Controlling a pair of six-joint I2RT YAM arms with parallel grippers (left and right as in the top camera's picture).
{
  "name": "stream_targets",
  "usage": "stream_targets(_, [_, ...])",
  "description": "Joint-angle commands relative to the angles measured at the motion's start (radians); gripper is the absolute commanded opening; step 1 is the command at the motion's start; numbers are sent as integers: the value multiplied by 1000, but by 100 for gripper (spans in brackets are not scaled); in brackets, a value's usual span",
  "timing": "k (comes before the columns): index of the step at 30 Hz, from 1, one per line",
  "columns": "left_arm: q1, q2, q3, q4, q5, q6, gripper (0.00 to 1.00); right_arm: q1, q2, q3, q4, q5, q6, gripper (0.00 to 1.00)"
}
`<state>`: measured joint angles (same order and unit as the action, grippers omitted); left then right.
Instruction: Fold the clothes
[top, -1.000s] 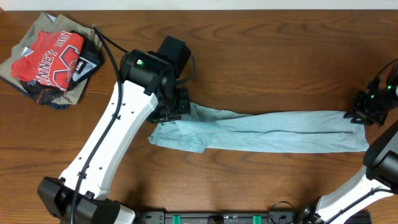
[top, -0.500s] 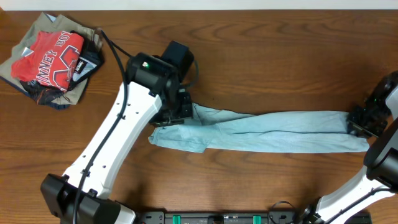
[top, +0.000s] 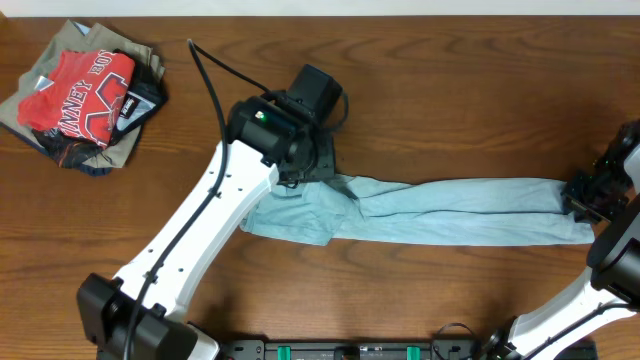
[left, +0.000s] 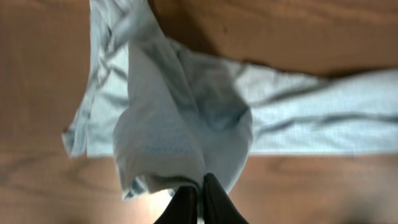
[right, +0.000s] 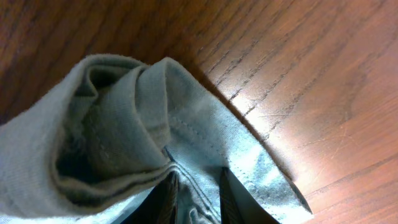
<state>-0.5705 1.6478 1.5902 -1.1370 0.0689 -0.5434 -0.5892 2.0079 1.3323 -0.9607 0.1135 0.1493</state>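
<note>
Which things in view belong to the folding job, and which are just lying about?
Job: pale blue-grey garment, stretched across the table; left tool, shut on one end; right tool, part open at the other.
Lying about: red T-shirt; dark and khaki garments under it.

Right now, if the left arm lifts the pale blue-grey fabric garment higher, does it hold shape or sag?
Likely floppy: the pale blue-grey fabric garment drapes in soft folds from the left fingers. Probably light, since a fingertip pinch holds up a raised fold. The rest would likely trail along the wooden table, where most lies stretched out.
</note>
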Motion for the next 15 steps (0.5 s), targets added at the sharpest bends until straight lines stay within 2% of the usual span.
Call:
stream_targets(1, [2, 47, -60, 54, -62, -20, 8, -5, -10, -3, 2, 16, 14, 22])
stream_targets(10, [-5, 214, -113, 177, -42, -19, 8, -5, -10, -3, 3, 16, 14, 22])
stream_targets(14, [-4, 261, -113, 206, 49, 25, 8, -5, -10, -3, 4, 16, 14, 23])
stream_targets(15, [-4, 266, -113, 209, 59, 53, 15, -5, -10, -3, 4, 16, 14, 23])
